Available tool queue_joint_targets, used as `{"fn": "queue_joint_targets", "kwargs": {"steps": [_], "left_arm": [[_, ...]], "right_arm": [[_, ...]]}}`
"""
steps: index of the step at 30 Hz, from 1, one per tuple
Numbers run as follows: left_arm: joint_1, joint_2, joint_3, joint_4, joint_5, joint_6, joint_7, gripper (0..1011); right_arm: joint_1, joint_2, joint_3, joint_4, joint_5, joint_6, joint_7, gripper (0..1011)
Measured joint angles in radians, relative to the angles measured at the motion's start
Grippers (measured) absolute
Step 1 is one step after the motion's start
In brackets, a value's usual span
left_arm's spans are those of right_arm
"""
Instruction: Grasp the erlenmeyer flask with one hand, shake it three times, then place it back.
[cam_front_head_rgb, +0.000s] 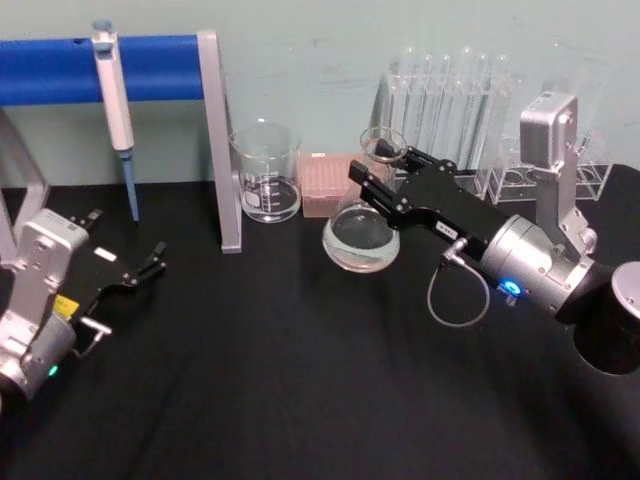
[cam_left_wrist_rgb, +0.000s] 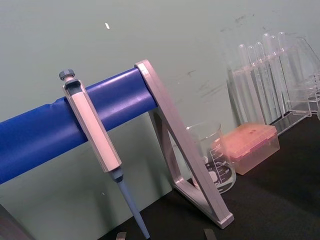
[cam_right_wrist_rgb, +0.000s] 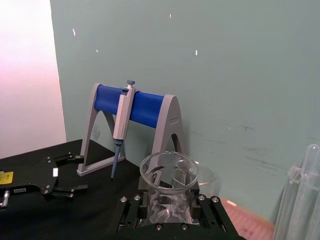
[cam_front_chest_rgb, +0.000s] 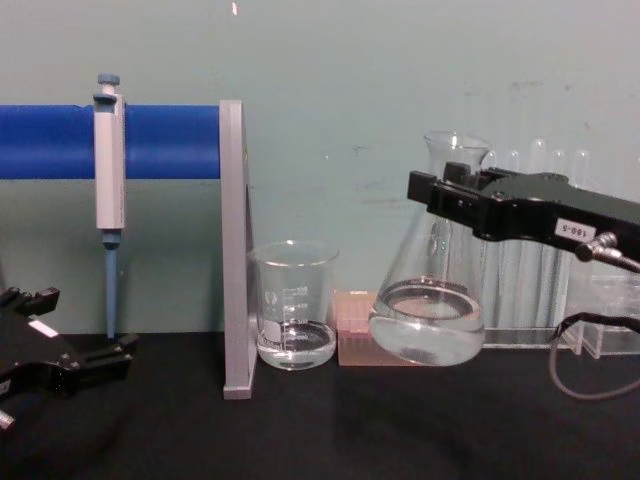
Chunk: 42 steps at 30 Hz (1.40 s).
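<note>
A matte black cloth is covering the table, which is carrying everything here. At the back left a stand of flat grey metal is holding up a smooth blue cylindrical bar. At the back right a clear plastic rack is keeping tall glass test tubes upright.

The right arm is reaching in from the right, stretched low and slanting toward the middle of the table, its silver cylindrical wrist trailing a looped grey cable. Its black right gripper is clamping its fingers on the narrow neck of the erlenmeyer flask, just under the flared rim. The flask is clear glass, conical with a wide rounded base, and a little clear liquid is pooling in the bottom. It is being held over the middle of the table, in front of the rack and just beside the pink box. In the chest view it is leaning slightly, and its base appears to be hanging just clear of the cloth.

A straight-walled glass beaker with white marks is standing beside the stand's upright. A translucent pink plastic box is standing between the beaker and the flask.

A white and grey pipette with a blue tip is hanging from the blue bar.

The left gripper is lying low at the table's left edge, fingers apart and holding nothing.
</note>
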Motion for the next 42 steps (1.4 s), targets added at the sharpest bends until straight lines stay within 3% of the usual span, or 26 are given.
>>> {"fn": "queue_joint_targets", "kwargs": {"steps": [8, 18, 23, 27, 33, 38, 42], "left_arm": [[0.0, 0.0, 0.0, 0.0, 0.0, 0.0, 0.0, 1001], [0.0, 0.0, 0.0, 0.0, 0.0, 0.0, 0.0, 1001], [0.0, 0.0, 0.0, 0.0, 0.0, 0.0, 0.0, 1001], [0.0, 0.0, 0.0, 0.0, 0.0, 0.0, 0.0, 1001], [0.0, 0.0, 0.0, 0.0, 0.0, 0.0, 0.0, 1001], [0.0, 0.0, 0.0, 0.0, 0.0, 0.0, 0.0, 1002], [0.0, 0.0, 0.0, 0.0, 0.0, 0.0, 0.0, 1001]], "right_arm": [[0.013, -0.01, -0.009, 0.016, -0.016, -0.001, 0.029, 457], [0.071, -0.034, -0.106, 0.044, -0.013, -0.004, 0.168, 457], [0.09, -0.045, -0.152, 0.051, -0.001, -0.004, 0.213, 457], [0.097, -0.047, -0.167, 0.056, 0.009, -0.004, 0.22, 457], [0.086, -0.046, -0.161, 0.057, 0.016, -0.018, 0.187, 457], [0.044, -0.035, -0.115, 0.022, -0.002, -0.042, 0.09, 457], [-0.003, -0.021, -0.058, -0.018, -0.025, -0.046, 0.002, 457]]}}
